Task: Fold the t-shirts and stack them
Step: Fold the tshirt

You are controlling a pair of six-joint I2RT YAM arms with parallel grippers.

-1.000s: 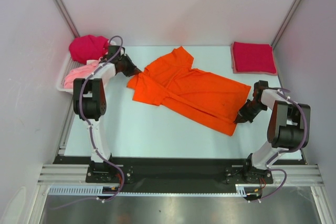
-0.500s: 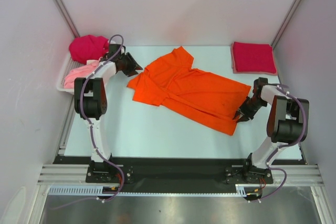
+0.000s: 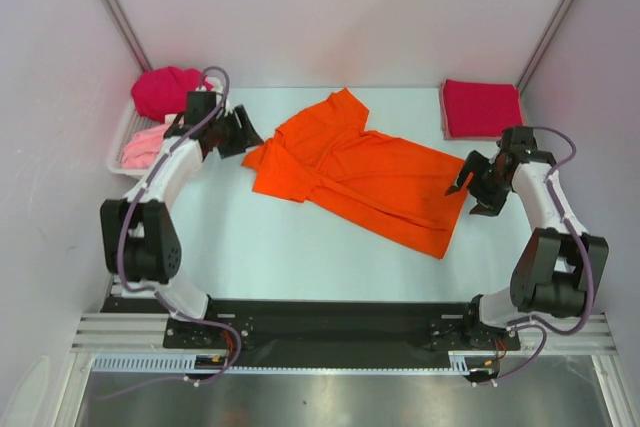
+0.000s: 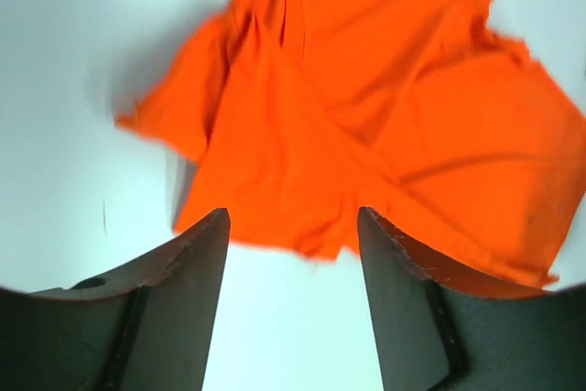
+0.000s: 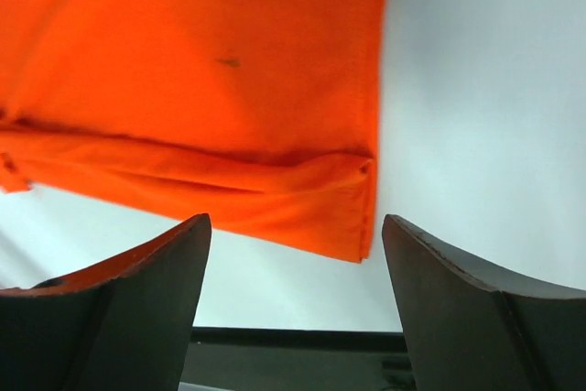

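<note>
Top external view: one orange t-shirt lies spread, crumpled and skewed across the middle of the pale counter, collar end toward the far left, hem toward the near right, one long side folded over on itself. A crimson t-shirt sits folded into a neat rectangle at the far right corner, well apart from the orange one. At the far left, a white tray holds a pale pink t-shirt in a loose heap, with a magenta t-shirt bunched at its far end. The left tool stands just beside the orange shirt's left sleeve, jaws wide, nothing between them. The right tool stands at the shirt's right hem edge, jaws likewise wide and gripping nothing. Left wrist view: two dark fingers set far apart frame the bottom of the picture; beyond them lies the orange cloth, sleeve and creased body flat on the counter, clear of both fingers. The picture is slightly blurred. Right wrist view: two dark fingers spread wide; between and beyond them lies the hem corner of the orange shirt, its edge doubled into a folded band, resting on the counter and free of the tool.
</note>
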